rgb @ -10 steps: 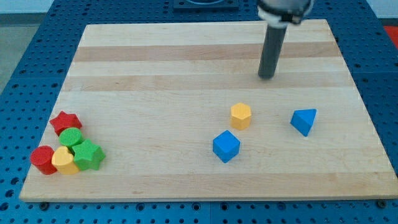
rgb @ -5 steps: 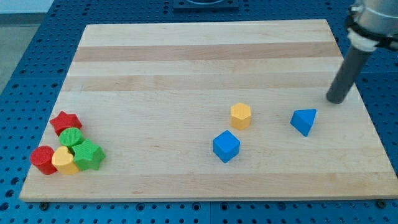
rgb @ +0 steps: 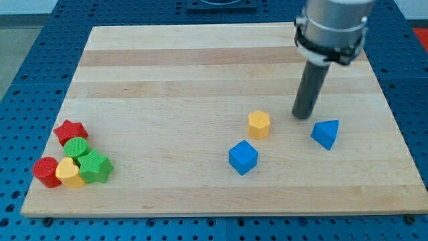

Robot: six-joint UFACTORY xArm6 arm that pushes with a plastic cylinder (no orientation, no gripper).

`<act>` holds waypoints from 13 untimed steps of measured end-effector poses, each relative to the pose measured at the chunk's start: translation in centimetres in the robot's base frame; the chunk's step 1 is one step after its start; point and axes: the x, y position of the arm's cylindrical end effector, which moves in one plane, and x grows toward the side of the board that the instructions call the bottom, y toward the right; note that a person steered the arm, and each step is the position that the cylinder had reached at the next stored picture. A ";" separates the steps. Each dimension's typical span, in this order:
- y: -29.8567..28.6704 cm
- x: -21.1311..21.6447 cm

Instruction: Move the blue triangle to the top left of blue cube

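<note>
My tip (rgb: 303, 116) rests on the board (rgb: 167, 73), a bare rod pinching nothing, near the blue triangle's (rgb: 326, 133) upper left and clear of it. The triangle lies right of the blue cube (rgb: 243, 157); a yellow block (rgb: 259, 124) sits between. 5 red, green and yellow blocks cluster at lower left.

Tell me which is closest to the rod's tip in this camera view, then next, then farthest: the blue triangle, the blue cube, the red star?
From my tip:
1. Blue triangle block, just to its lower right.
2. Blue cube block, lower left, near mid-board.
3. Red star block, far at the view's left edge.
</note>
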 end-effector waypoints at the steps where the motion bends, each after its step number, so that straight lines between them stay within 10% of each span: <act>1: 5.6 -2.0; 5: 8.3 5.3; 10: -3.2 10.7; 13: 2.5 11.1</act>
